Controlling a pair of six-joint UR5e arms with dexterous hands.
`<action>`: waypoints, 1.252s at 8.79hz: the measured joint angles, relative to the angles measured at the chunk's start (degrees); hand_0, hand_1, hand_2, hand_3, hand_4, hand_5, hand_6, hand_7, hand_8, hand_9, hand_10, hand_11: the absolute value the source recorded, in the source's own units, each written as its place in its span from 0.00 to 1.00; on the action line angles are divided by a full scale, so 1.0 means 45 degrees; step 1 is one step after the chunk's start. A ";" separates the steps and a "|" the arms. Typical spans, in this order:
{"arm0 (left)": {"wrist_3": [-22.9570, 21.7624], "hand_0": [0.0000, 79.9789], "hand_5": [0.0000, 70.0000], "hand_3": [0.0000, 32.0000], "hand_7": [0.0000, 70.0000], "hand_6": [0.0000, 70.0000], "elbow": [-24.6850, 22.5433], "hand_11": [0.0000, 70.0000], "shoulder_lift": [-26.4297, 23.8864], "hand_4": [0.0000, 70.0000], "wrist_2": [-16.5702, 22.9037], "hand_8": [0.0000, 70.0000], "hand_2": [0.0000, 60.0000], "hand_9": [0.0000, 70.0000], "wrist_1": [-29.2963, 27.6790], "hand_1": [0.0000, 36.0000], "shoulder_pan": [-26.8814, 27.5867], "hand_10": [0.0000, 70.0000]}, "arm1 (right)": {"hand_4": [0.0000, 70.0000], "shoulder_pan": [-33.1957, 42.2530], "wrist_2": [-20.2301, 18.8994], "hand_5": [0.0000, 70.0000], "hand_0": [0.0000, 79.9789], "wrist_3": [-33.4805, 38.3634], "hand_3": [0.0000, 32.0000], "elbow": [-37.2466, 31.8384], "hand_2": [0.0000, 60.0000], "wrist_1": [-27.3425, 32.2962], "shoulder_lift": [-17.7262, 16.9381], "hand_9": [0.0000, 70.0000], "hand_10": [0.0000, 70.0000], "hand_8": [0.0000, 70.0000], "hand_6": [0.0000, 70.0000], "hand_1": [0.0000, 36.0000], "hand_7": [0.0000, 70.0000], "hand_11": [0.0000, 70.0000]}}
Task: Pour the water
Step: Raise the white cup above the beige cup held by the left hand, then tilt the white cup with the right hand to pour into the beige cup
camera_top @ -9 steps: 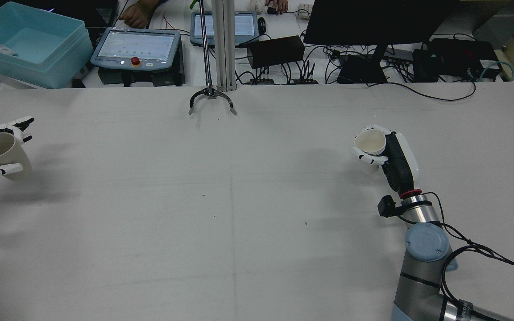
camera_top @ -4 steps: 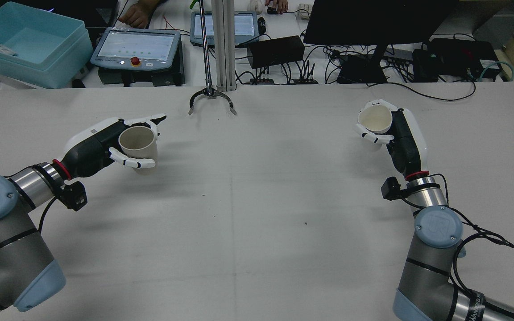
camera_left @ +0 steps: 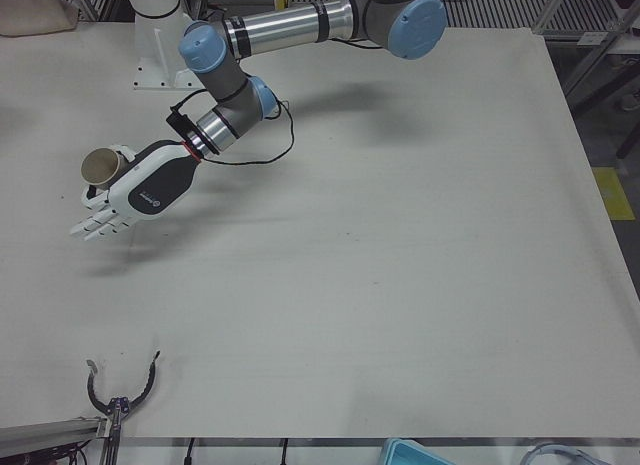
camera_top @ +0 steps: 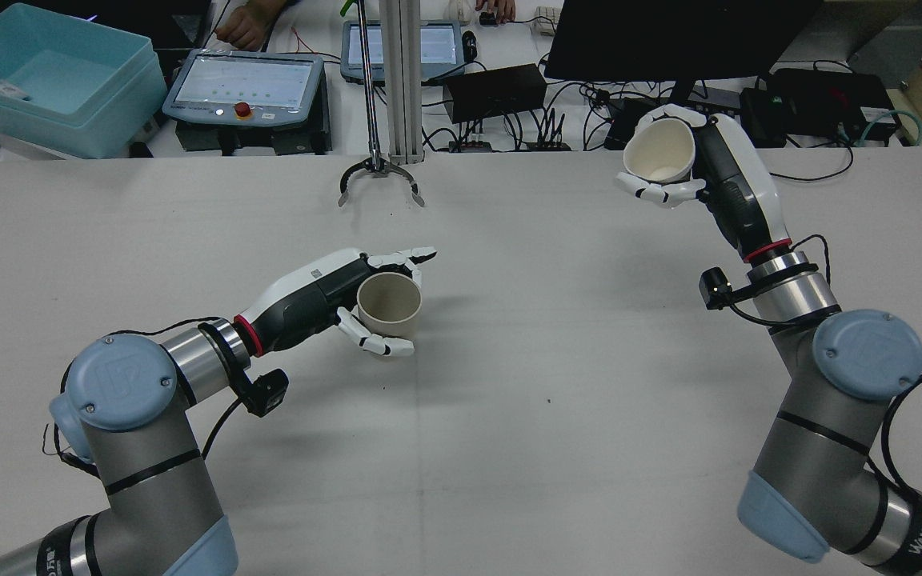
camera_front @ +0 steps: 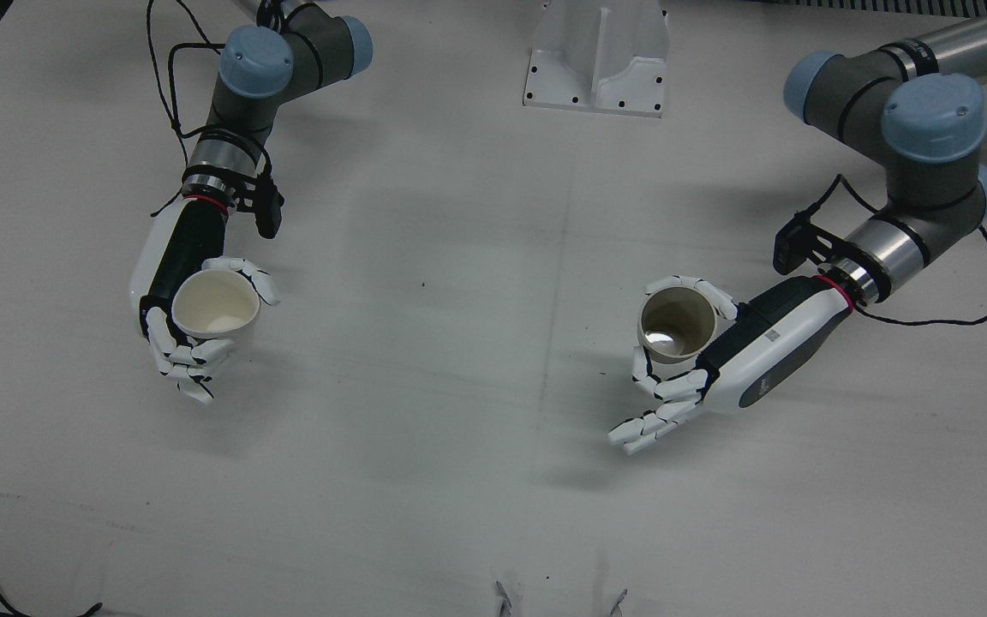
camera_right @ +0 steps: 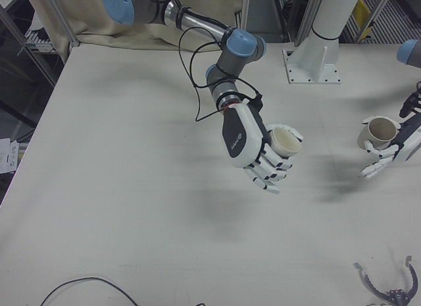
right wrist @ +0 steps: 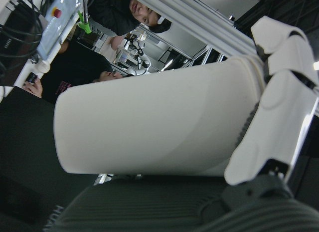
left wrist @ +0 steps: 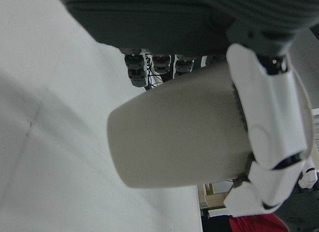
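Observation:
My left hand [camera_top: 325,300] is shut on a beige paper cup [camera_top: 389,304] and holds it upright well above the table, left of centre. The front view shows a glint of liquid inside this cup [camera_front: 676,324]. My right hand [camera_top: 729,184] is shut on a white paper cup [camera_top: 661,152], raised high at the far right, with its mouth tipped toward the left. The white cup's inside [camera_front: 215,304] looks empty in the front view. The two cups are far apart. The hand views show each cup's wall close up: the beige cup [left wrist: 184,137] and the white cup [right wrist: 159,127].
A metal claw tool [camera_top: 379,178] hangs at the table's far edge. Behind the table are a teal bin [camera_top: 53,76], control tablets [camera_top: 245,84], a monitor and cables. The white pedestal [camera_front: 601,56] stands between the arms.
My left hand has carried the beige cup from the table's left edge toward the centre. My right hand has lifted the white cup up and farther away, tipping it more.

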 measured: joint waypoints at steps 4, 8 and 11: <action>0.0424 0.60 1.00 0.00 0.15 0.10 0.0002 0.20 -0.0373 0.48 -0.0068 0.06 1.00 0.10 0.0195 1.00 0.0918 0.11 | 0.22 0.0302 -0.1376 0.84 0.65 -0.6234 0.00 0.3530 0.53 -0.0993 0.0711 0.69 0.25 0.46 0.45 0.61 0.81 0.39; 0.0492 0.61 1.00 0.00 0.14 0.10 -0.0036 0.21 -0.0526 0.49 -0.0054 0.06 1.00 0.10 0.0202 1.00 0.1004 0.11 | 0.21 -0.2092 -0.2189 0.82 0.66 -1.2338 0.00 0.4819 0.54 -0.1255 0.1161 0.61 0.21 0.40 0.40 0.65 0.70 0.33; 0.0471 0.61 1.00 0.00 0.14 0.10 -0.0048 0.21 -0.0593 0.49 -0.0053 0.06 1.00 0.10 0.0219 1.00 0.1006 0.11 | 0.20 -0.3311 -0.2230 0.83 0.66 -1.3986 0.00 0.4935 0.54 -0.1281 0.1243 0.62 0.22 0.41 0.40 0.64 0.71 0.34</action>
